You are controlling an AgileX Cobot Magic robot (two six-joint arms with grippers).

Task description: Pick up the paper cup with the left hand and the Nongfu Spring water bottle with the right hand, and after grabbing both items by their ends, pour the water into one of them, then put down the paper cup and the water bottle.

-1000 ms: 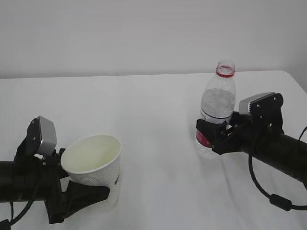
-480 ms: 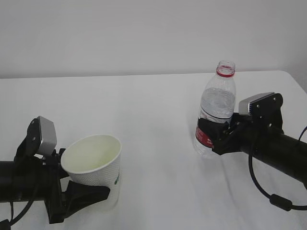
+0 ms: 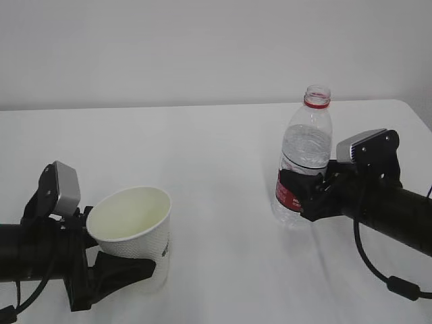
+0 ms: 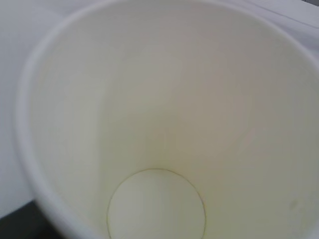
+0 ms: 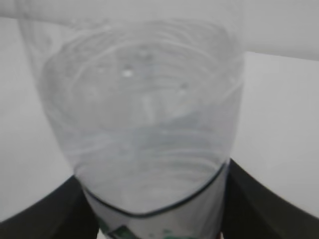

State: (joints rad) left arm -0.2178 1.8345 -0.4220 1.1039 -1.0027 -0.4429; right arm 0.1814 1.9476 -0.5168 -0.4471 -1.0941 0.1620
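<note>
Two black grippers clamped, left [image 3: 125,270] around tilted white paper cup [image 3: 135,233], right [image 3: 304,192] around upright clear ribbed bottle [image 3: 304,158].

Both arms reach in low, left tool [image 3: 125,270] and right tool [image 3: 300,192] each clamped.

Landmark: water bottle [image 3: 305,158]. Left of bottle, bare table [image 3: 216,175] stretches to paper cup [image 3: 133,233], wide open lane between. Behind bottle, table open. Right of bottle blocked by right arm [image 3: 378,202]. Above bottle mouth unobstructed.
</note>
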